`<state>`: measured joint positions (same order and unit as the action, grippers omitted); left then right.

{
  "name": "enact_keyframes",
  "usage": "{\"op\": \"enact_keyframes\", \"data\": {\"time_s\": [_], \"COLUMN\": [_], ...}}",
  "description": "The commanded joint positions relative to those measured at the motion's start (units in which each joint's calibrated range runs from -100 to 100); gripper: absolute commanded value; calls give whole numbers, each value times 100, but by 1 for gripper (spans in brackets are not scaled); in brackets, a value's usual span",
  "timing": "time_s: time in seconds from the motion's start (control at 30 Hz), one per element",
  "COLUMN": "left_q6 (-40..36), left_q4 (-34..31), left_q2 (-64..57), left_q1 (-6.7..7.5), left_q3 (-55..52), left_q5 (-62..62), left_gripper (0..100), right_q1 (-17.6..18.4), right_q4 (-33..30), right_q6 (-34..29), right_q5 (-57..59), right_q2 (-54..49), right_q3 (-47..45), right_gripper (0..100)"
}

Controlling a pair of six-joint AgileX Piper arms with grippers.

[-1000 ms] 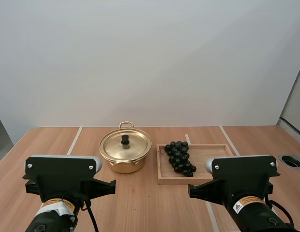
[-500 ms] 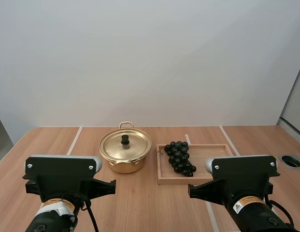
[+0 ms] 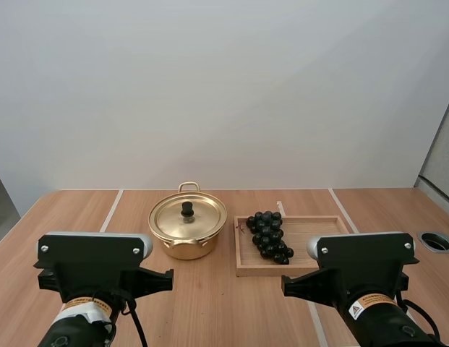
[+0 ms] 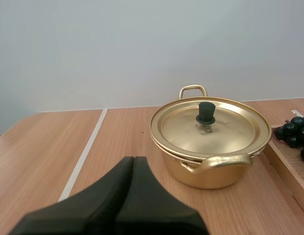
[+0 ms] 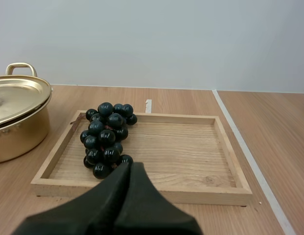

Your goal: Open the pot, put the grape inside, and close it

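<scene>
Wood table: pot lidded, grapes at tray left edge. Left claw & right claw both pressed together, empty. Lid knob small, so I risk slipping off w/ an off-centre pinch.

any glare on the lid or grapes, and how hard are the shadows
High view: even light, the lid shows a mild sheen, no hot spot. Left wrist view: the knob mirrors faintly in the lid; soft shadow under the pot. Right wrist view: small white glints on the grapes, no hard shadow on the tray.
</scene>
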<state>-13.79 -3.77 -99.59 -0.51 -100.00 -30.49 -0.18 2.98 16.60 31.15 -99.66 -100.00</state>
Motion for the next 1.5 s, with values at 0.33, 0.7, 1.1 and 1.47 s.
{"op": "enact_keyframes", "data": {"time_s": [0.33, 0.7, 1.1, 1.47], "left_q6": [14, 33, 351, 351], "left_q4": [50, 6, 6, 28], "left_q2": [-41, -41, 1166, 2902], "left_q1": [-8, -8, -8, -8], "left_q3": [0, 133, 2147, 3878], "left_q5": [125, 1691, 823, -374], "left_gripper": [0, 0, 0, 0], "right_q1": [-19, -19, -19, -19], "right_q4": [-38, -38, -38, -38], "right_q6": [-59, 1, 238, 238], "right_q5": [-4, -1618, -1073, 732], "right_q2": [-34, -34, 1408, 3092], "right_q3": [0, 0, 1738, 3866], "right_gripper": [0, 0, 0, 0]}}
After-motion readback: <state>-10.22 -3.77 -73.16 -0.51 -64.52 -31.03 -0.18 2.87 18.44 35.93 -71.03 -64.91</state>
